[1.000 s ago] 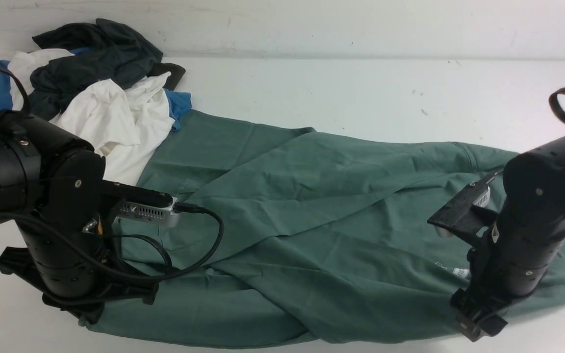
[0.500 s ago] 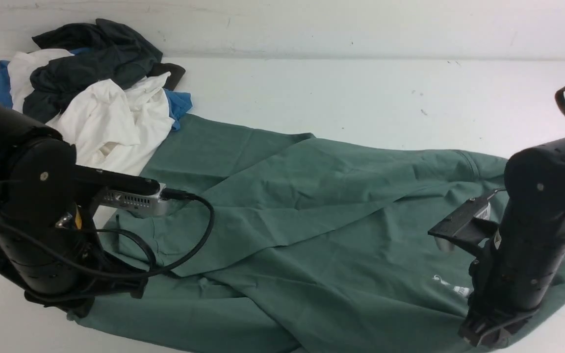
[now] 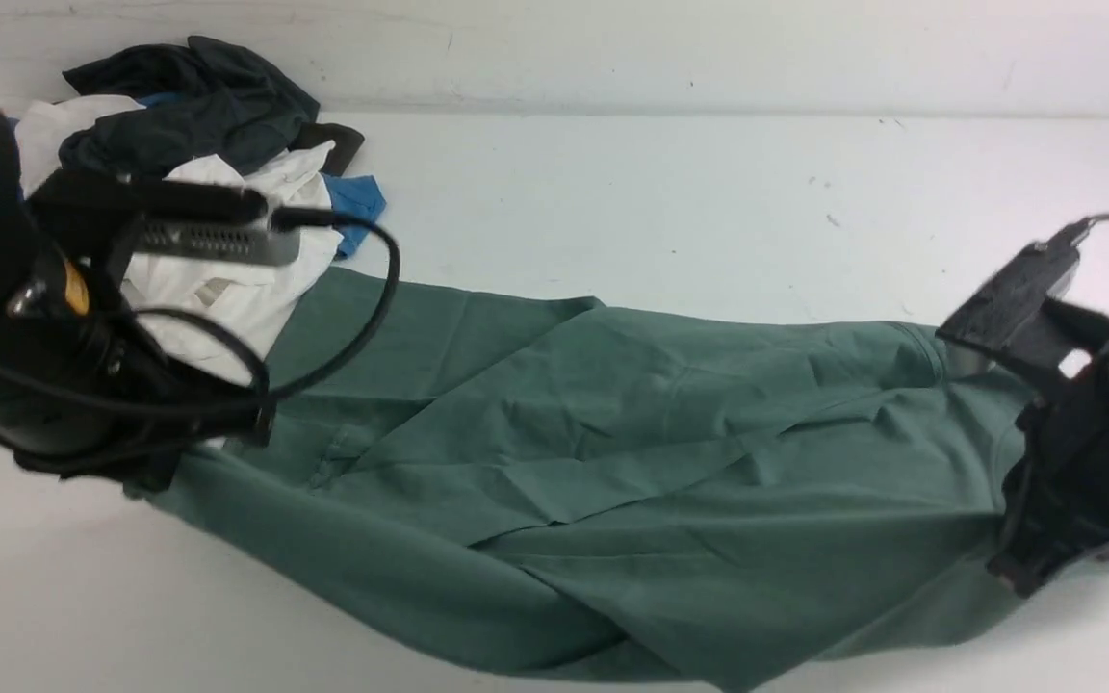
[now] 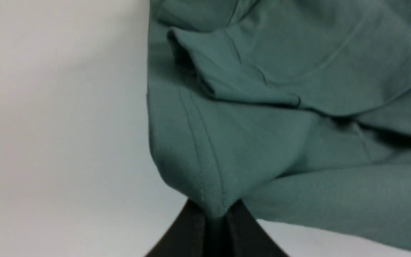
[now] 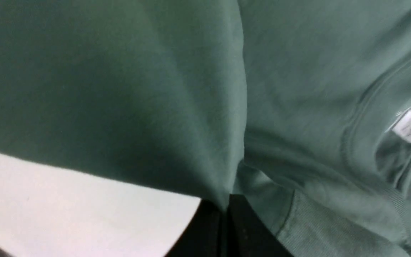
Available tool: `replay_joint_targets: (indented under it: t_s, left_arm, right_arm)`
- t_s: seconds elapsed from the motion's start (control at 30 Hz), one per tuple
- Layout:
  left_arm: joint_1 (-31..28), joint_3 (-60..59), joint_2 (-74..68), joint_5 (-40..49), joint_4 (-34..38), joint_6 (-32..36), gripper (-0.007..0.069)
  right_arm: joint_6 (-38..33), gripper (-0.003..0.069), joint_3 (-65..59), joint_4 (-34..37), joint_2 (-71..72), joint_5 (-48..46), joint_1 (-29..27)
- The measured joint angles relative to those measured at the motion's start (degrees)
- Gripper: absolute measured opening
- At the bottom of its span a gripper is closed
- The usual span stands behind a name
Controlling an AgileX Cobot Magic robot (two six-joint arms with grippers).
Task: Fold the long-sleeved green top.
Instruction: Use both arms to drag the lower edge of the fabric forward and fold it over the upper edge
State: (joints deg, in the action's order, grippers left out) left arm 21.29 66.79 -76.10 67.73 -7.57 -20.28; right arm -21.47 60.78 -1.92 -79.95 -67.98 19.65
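- Nearest, the left end effector is clamped shut on a stitched hem corner of the green long-sleeved top. The right end effector is pinched shut on cloth near the ribbed collar, beside the white neck tag.
- Between the two grips the top sags in a long band. Its near edge looks raised off the table, but how much rests I cannot tell.
- Across the middle, creased layers overlap slantwise; no tidy fold shows.
- Farther back, the top's far edge lies on the table, its left end touching the pile of white, blue and dark garments.
- Judged from this, the task is early: the top is gripped and stretched out, while flattening it and every fold remain.
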Motion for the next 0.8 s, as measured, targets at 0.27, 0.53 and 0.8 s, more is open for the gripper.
replay_joint_targets:
  t_s: [0.27,0.53,0.8]
  left_arm:
    - [-0.44,15.63,-14.07,0.0,-0.01,-0.46,0.0006]
    - [-5.9,32.44,-29.56,0.81,3.8,2.13,0.0006]
    - [-8.92,41.91,-39.74,1.97,7.57,3.7,0.0006]
  right_arm:
    - [0.14,0.0001,8.3,-0.05,-7.88,1.82,-5.67]
    - [0.14,0.0001,19.73,2.25,-22.32,1.93,-9.79]
    - [2.35,0.0004,29.1,2.49,-31.56,2.12,-10.02]
